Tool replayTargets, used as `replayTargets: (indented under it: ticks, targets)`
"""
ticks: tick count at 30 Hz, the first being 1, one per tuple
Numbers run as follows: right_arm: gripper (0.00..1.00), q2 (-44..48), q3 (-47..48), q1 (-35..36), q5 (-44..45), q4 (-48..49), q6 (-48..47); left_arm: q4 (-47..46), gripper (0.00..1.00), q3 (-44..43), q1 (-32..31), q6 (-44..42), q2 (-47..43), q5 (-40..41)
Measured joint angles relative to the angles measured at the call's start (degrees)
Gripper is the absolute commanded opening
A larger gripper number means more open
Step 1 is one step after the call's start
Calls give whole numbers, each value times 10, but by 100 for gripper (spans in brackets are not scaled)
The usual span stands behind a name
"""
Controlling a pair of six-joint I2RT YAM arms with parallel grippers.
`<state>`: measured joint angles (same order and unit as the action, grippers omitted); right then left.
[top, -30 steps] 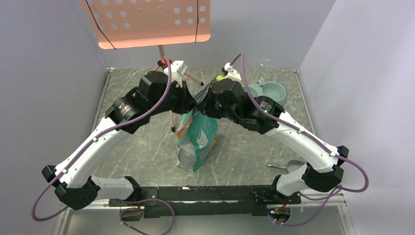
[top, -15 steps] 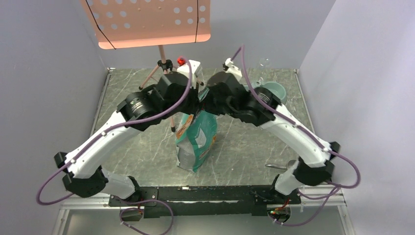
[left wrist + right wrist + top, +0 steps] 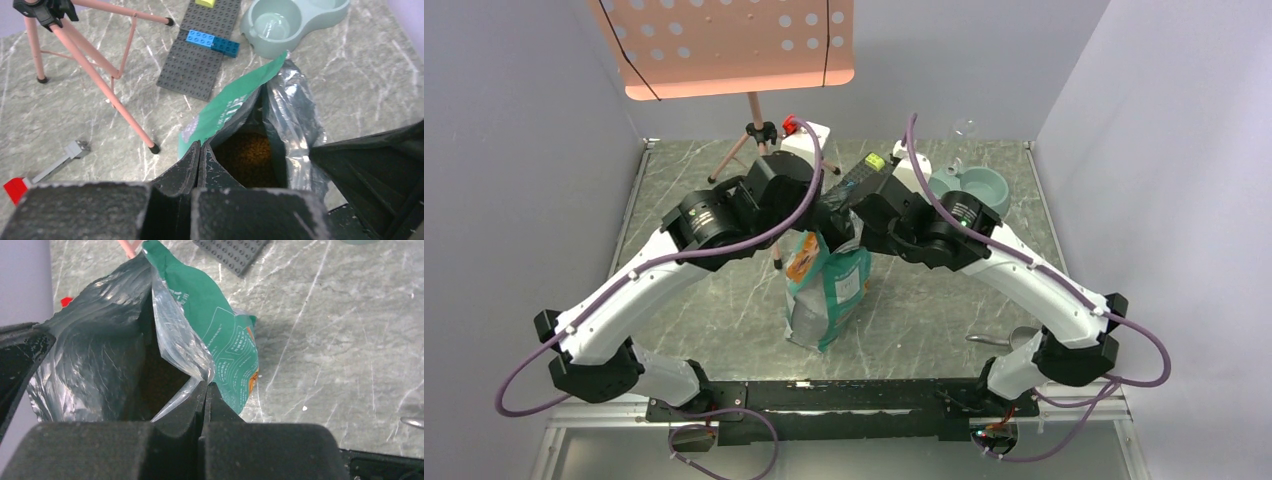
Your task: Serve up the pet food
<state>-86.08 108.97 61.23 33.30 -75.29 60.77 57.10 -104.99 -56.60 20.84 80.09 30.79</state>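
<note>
The teal-green bag (image 3: 829,290) stands upright mid-table with its mouth pulled open. Brown kibble pet food (image 3: 250,160) shows deep inside it in the left wrist view. My left gripper (image 3: 200,148) is shut on the bag's left rim (image 3: 220,112). My right gripper (image 3: 206,386) is shut on the bag's right rim (image 3: 182,347); the bag's teal outside (image 3: 220,335) shows there. The pale blue-grey double bowl (image 3: 972,186) sits at the back right, seen empty in the left wrist view (image 3: 292,20).
A pink tripod stand (image 3: 754,130) with a perforated board stands at the back left; its leg (image 3: 107,85) is near the bag. A grey baseplate (image 3: 205,50) with blue bricks lies behind the bag. A metal scoop (image 3: 1009,338) lies front right.
Both arms have shifted slightly and drawn apart at the bag top, and the bag's mouth is spread wider. The baseplate behind the wrists has come into view.
</note>
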Motion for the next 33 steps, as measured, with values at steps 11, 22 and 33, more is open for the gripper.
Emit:
replayTargets:
  ticks: [11,22,33]
  targets:
    - [61,78,-76,-38,-87,158,-96,-33,0,27,42,36,-52,-133]
    - [59,23,-45,-40,-108,188,-111,-40,0,30,47,54,-54,-175]
    - [0,59,-113,-42,-134,219,-122,-47,5,39,47,63,-56,-175]
